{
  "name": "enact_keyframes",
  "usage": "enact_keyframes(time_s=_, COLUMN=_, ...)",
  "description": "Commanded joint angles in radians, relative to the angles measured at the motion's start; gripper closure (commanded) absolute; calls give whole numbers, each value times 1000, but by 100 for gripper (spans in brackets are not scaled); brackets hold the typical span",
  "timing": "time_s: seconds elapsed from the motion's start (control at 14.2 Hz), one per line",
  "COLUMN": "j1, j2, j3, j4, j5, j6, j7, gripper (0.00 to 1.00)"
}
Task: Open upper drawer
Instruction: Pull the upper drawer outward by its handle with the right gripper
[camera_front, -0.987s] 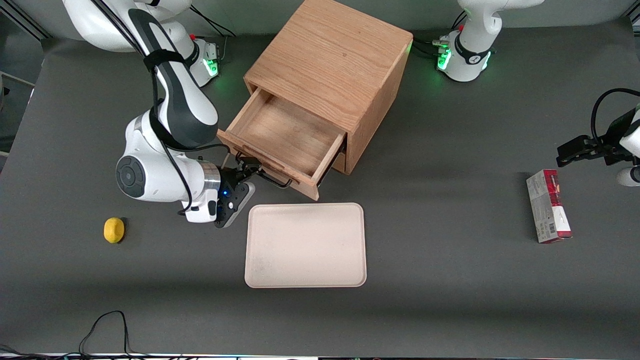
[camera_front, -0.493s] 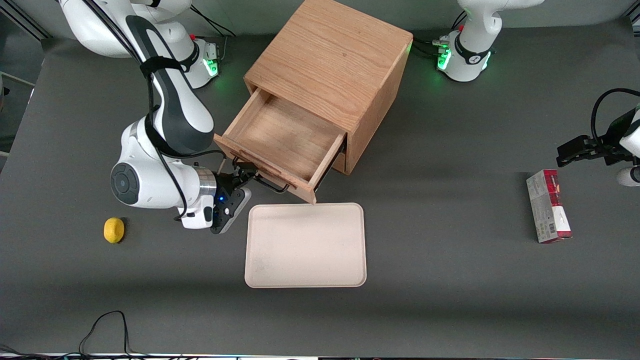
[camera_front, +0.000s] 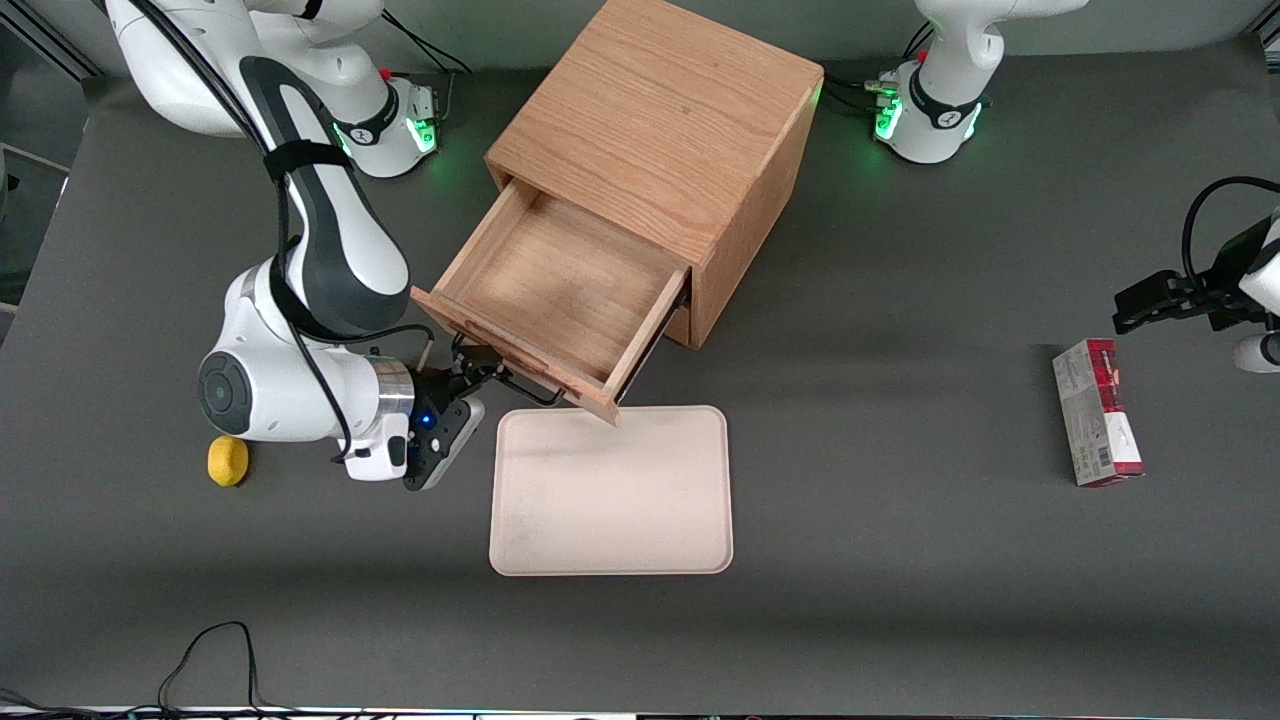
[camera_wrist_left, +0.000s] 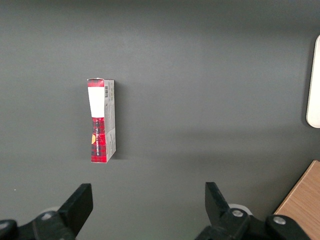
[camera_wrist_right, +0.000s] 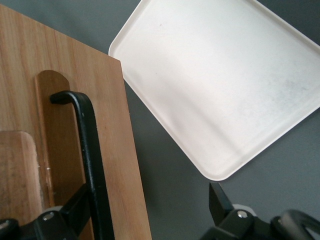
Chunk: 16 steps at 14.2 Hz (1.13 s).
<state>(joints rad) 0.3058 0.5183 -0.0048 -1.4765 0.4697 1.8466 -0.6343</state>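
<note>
The oak cabinet (camera_front: 660, 110) stands in the middle of the table, and its upper drawer (camera_front: 560, 285) is pulled far out and empty. The drawer's thin black bar handle (camera_front: 520, 385) faces the tray. My right gripper (camera_front: 475, 372) is at the handle, at the end nearer the working arm's base. In the right wrist view the handle (camera_wrist_right: 90, 150) lies on the drawer front (camera_wrist_right: 120, 125). The gripper (camera_wrist_right: 148, 195) is open: one finger lies against the bar, and the other finger (camera_wrist_right: 218, 200) is off the wood, over the table. The bottom drawer is hidden under the upper one.
A cream tray (camera_front: 610, 490) lies just nearer the front camera than the drawer front; it also shows in the right wrist view (camera_wrist_right: 220, 85). A lemon (camera_front: 228, 460) lies beside my wrist. A red box (camera_front: 1095, 412) lies toward the parked arm's end, also in the left wrist view (camera_wrist_left: 101, 120).
The upper drawer has slid farther out of the cabinet toward the tray. My gripper has moved with the handle, nearer the front camera and the lemon.
</note>
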Motion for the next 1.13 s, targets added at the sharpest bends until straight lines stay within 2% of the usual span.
enact_keyframes(time_s=0.0, j1=-31, j2=54, j3=6, j4=76, j5=21, j6=-7, j7=-28, gripper=0)
enact_keyframes(time_s=1.06, j1=-99, j2=83, j3=8, j4=159, j5=21, j6=-29, j7=-30, gripper=0)
